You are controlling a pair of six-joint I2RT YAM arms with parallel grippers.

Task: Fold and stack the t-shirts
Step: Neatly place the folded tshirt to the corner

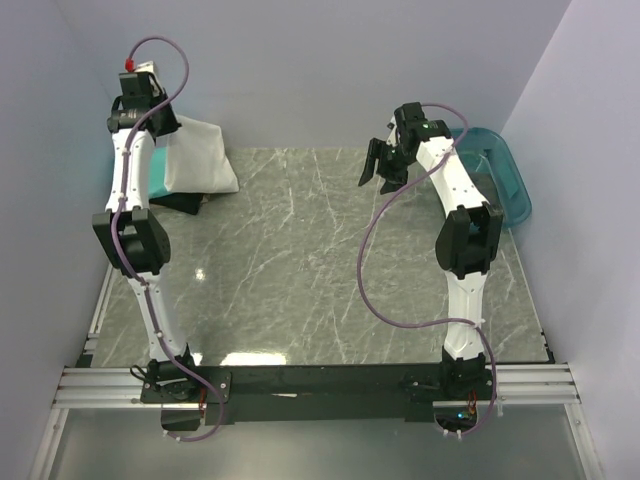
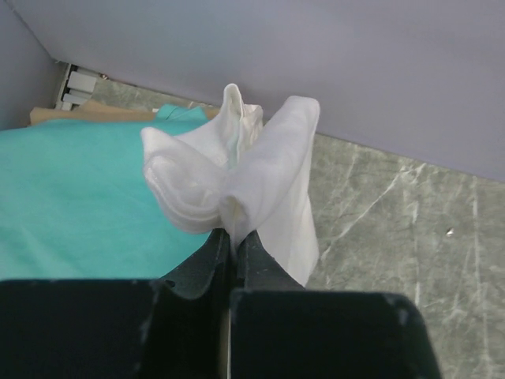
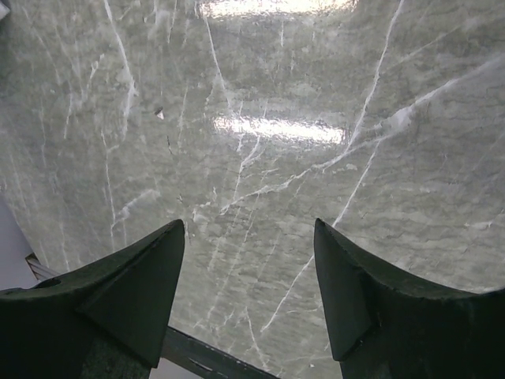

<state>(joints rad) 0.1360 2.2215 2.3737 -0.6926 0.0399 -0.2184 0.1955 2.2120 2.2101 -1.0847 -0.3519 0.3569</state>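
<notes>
While the white t-shirt (image 1: 200,158) is pinched by a bunched gather of cloth between the shut jaws of the left gripper (image 2: 234,235), it hangs in the upper left of the top view. Below it lie the teal t-shirt (image 2: 71,197) and what appears to be the black t-shirt (image 1: 176,202), of which only a dark edge is seen. The right gripper (image 3: 248,233) is held spread wide and empty above the bare marble table (image 1: 300,260), right of centre and well apart from the cloth.

Several risks are judged from this. Only a narrow gather of fabric is caught, so the shirt may be let slip if it is swung quickly. Because it is held at one point alone, its folds could be loosened as it hangs, and it may be set down crumpled rather than flat. If it is lowered off-centre, the teal shirt beneath could be dragged or the stack left crooked. The pile is crowded into the back-left corner, so the arm could be brought against the wall. Whether the white shirt's lower edge touches the pile cannot be told. The translucent teal tub (image 1: 505,175) at the upper right is not involved.
</notes>
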